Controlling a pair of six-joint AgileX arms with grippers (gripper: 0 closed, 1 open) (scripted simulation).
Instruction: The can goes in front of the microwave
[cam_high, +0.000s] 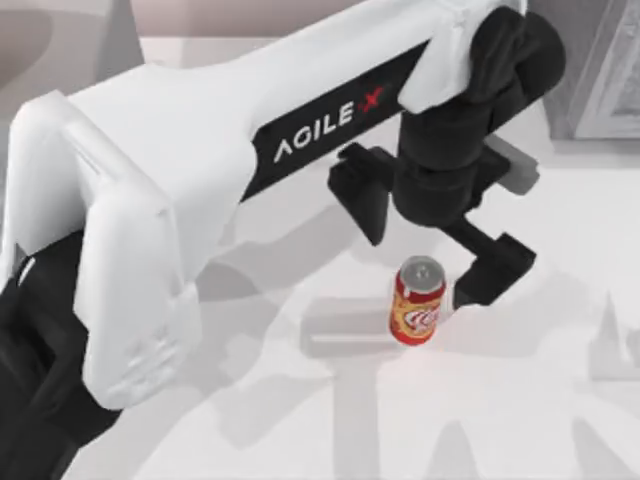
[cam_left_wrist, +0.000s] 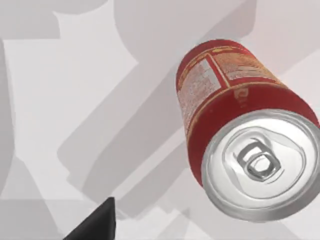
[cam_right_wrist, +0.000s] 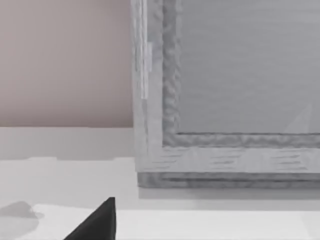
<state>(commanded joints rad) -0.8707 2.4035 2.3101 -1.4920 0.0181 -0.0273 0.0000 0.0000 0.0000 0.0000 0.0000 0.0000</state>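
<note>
While the can (cam_high: 417, 300) stands upright on the white table (cam_high: 520, 420), your left gripper (cam_high: 425, 232) hovers just above and behind it with fingers spread wide, one black finger (cam_high: 493, 268) beside the can's right flank and apart from it, gripping nothing. That open straddle suggests a grasp being lined up. Seen from the left wrist, the can (cam_left_wrist: 240, 125) shows its silver top squarely. The microwave (cam_high: 610, 70) sits at the table's far right corner, well apart. Whether your right gripper's fingers are open or closed cannot be told.
</note>
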